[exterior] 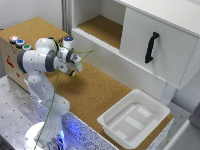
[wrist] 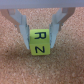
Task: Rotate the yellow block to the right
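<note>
The yellow block (wrist: 40, 42) is a small bright cube with black letters R and Z on its faces. It sits between the two fingers of my gripper (wrist: 40, 45), and each side of it touches a finger, so the gripper is shut on it. The left finger (wrist: 22, 31) and the right finger (wrist: 60, 27) hang above the cork surface. In the exterior view the gripper (exterior: 72, 71) hangs low over the cork table (exterior: 95, 90), with a speck of the yellow block (exterior: 73, 74) at its tip. The block is lifted off the cork.
A white plastic tray (exterior: 116, 129) stands at the table's corner on the exterior view's right. Behind it is a white cabinet with a black handle (exterior: 151, 47) and an open cork-floored shelf (exterior: 102, 29). A box with coloured buttons (exterior: 19, 43) sits at the left.
</note>
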`<state>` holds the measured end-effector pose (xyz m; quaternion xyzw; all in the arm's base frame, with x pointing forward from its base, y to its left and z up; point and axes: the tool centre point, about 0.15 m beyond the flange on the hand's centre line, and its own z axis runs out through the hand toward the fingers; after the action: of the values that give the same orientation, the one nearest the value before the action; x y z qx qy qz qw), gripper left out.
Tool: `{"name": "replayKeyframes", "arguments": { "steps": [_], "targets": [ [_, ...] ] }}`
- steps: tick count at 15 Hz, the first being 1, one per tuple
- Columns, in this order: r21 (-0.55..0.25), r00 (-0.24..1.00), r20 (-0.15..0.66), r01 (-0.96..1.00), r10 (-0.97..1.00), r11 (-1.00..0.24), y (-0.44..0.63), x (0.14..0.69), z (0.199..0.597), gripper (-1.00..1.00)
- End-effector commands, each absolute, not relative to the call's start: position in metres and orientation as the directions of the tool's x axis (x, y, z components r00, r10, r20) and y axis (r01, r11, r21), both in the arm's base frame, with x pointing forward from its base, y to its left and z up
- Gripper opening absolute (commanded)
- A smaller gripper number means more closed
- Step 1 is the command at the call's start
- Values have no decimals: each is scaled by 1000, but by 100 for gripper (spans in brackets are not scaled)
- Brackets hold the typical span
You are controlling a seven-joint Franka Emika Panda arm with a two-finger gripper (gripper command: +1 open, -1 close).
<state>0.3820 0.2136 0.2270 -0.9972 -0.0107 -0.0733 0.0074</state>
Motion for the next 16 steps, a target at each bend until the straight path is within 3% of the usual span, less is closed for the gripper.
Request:
{"name": "replayKeyframes", "arguments": {
  "steps": [1,4,8,10,16],
  "targets": [
    [29,993,99,-68,-65,-997,206,386,256,-100],
    [31,994,86,-72,-69,-997,202,386,265,-100],
    [12,955,29,-296,-295,-955,170,379,268,-100],
    [-1,905,18,-426,-426,-905,165,374,270,-100],
    [-161,641,-38,-761,-767,-628,151,372,259,-100]
  ]
}}
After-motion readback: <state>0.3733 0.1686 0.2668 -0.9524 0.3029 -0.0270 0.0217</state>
